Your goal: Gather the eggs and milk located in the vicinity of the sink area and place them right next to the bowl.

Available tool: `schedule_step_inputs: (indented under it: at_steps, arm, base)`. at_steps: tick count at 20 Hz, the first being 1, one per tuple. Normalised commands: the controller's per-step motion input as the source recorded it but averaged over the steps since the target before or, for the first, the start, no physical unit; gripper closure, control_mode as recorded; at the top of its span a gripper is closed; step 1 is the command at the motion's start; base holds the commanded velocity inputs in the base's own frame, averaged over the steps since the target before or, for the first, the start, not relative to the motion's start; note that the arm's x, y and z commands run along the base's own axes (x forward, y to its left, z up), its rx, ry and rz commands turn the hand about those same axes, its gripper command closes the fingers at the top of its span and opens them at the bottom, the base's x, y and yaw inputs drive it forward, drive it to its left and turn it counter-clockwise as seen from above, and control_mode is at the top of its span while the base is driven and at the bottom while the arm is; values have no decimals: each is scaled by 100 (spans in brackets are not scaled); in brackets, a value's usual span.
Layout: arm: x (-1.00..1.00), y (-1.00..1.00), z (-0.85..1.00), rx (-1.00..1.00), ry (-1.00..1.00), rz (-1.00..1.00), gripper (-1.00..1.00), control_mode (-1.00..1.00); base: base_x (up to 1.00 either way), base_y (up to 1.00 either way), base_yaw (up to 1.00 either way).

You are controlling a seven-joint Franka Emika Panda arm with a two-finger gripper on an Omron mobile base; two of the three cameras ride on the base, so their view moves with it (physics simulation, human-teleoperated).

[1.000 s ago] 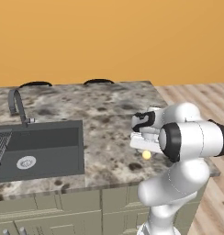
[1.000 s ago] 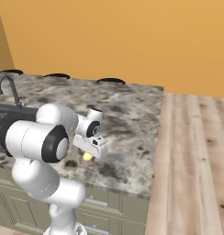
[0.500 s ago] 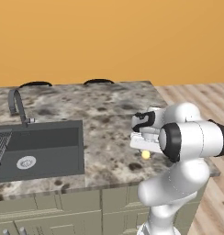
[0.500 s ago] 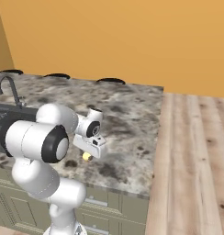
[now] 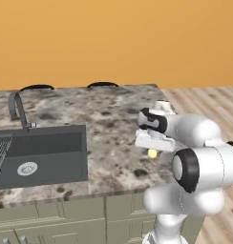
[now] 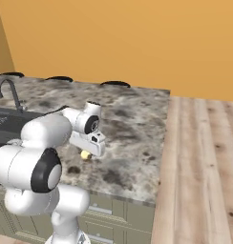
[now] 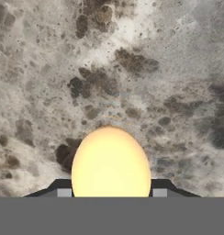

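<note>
A pale yellow egg (image 7: 111,165) sits between my two dark fingertips, just over the speckled granite counter (image 7: 132,69). My gripper (image 7: 111,193) is shut on the egg, with a finger against each side. From the base, the same egg (image 5: 152,153) (image 6: 85,155) shows under the white hand near the counter's right part, and the gripper (image 5: 153,148) (image 6: 87,151) points down. The dark sink (image 5: 42,152) with its curved tap (image 5: 15,109) lies well to the left. The milk and the bowl are out of view.
The counter ends a short way to the right of the hand, and beyond that edge is wooden floor (image 6: 199,167). Two dark curved stool tops (image 5: 36,87) (image 5: 102,85) show behind the counter's far edge. The orange wall (image 5: 113,38) closes the back.
The jaws have closed on the pale yellow egg. Hand and egg stand slightly higher than a second ago.
</note>
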Motion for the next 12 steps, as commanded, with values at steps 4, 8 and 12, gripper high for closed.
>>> schedule_step_inputs:
  at_steps: [4,8,12]
  arm:
    - [-87,5,98,-6,-14,14,100,-100]
    - [-100,2,97,-7,-19,16,100,-100]
    - [-79,5,83,-4,-18,12,100,-100]
  base:
    - [0,0,0]
    - [0,0,0]
    - [0,0,0]
